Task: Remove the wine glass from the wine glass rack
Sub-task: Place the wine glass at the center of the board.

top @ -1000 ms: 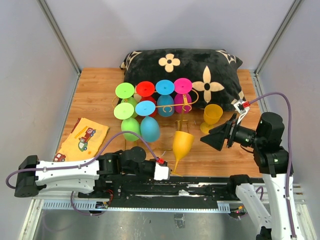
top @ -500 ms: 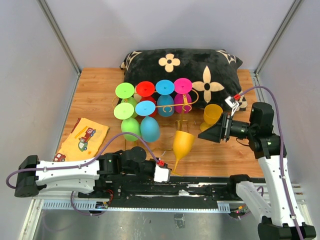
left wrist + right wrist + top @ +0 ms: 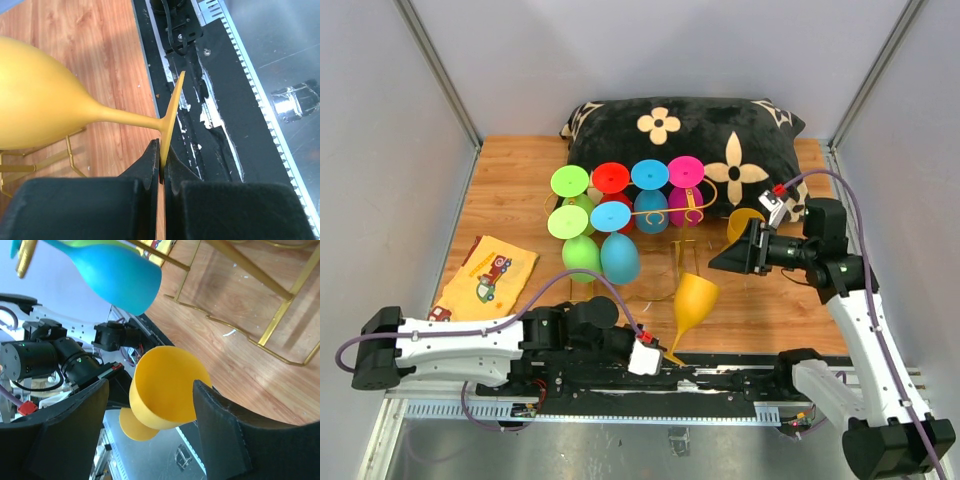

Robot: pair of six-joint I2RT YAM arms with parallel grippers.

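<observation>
My left gripper [image 3: 663,356] is shut on the round foot of a yellow wine glass [image 3: 695,296]. The glass lies tilted near the table's front edge, its bowl pointing away from me. The left wrist view shows the foot [image 3: 171,112] pinched edge-on between the fingers and the bowl [image 3: 40,100] at the left. My right gripper [image 3: 718,264] is open at the bowl's mouth. In the right wrist view the bowl [image 3: 167,387] sits between the fingers, close to the right finger [image 3: 225,430] and apart from the left. The gold wine glass rack [image 3: 692,212] stands behind.
Green, red, blue and magenta glasses [image 3: 610,215] hang from the rack, and one blue bowl [image 3: 120,275] is close to my right gripper. A second yellow glass [image 3: 746,222] stands at the right. A black flowered pillow [image 3: 680,130] lies behind, a printed cloth [image 3: 485,275] front left.
My right gripper has swung left onto the yellow glass's bowl and its jaws have narrowed. The left gripper has carried the glass slightly right and nearer the front edge.
</observation>
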